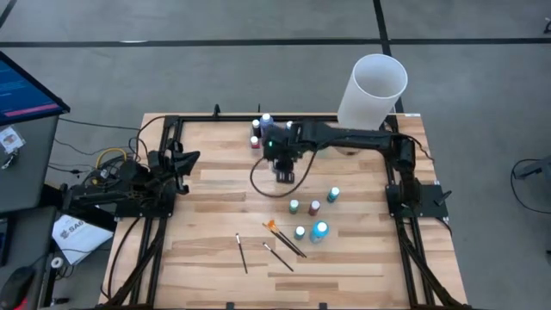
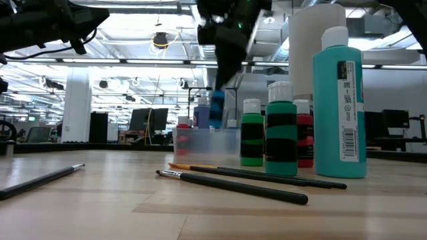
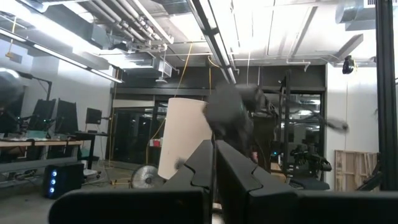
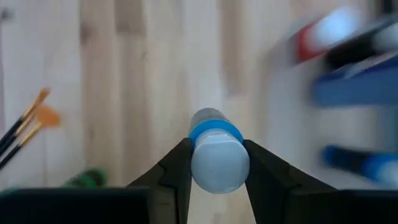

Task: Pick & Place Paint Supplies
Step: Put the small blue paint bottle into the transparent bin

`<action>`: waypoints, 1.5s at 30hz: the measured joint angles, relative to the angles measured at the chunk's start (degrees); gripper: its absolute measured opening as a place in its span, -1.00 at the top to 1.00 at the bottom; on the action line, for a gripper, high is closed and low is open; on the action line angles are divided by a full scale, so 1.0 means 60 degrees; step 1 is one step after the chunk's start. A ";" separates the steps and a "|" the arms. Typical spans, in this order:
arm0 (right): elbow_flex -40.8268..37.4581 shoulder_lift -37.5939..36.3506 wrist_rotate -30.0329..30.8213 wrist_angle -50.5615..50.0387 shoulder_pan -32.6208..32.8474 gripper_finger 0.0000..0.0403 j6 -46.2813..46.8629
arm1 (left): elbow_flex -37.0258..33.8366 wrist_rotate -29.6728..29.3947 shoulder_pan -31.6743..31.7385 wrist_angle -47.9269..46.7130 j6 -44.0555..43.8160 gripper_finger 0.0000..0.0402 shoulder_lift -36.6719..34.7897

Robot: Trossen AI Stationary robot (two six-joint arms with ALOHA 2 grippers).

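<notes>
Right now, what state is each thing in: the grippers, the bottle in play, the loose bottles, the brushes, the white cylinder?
right gripper: shut on the blue bottle, over the table's middle.
blue bottle: gripped near its cap, lifted off the table.
left gripper: shut, empty, at the table's left edge.
loose bottles: upright, capped.
brushes: lying flat on the table.
white cylinder: upright, open-topped.

Two dark arms, black cabling; right arm [image 1: 344, 136] shows possibly green light.
</notes>
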 joint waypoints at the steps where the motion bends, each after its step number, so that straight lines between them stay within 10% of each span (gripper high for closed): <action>1: 0.0311 -0.0004 0.0085 -0.0040 -0.0116 0.46 -0.0122 | 0.0000 0.0000 0.0000 0.0000 0.0000 0.99 0.0000; 18: 0.1526 0.0062 0.0175 0.0053 -0.2478 0.46 0.0059 | 0.0000 -0.0004 0.0000 0.0003 0.0000 0.99 0.0000; 45: -0.0760 0.0058 -0.0136 0.2124 -0.2663 0.46 0.0088 | 0.0000 -0.0002 -0.0001 0.0001 -0.0002 0.99 0.0000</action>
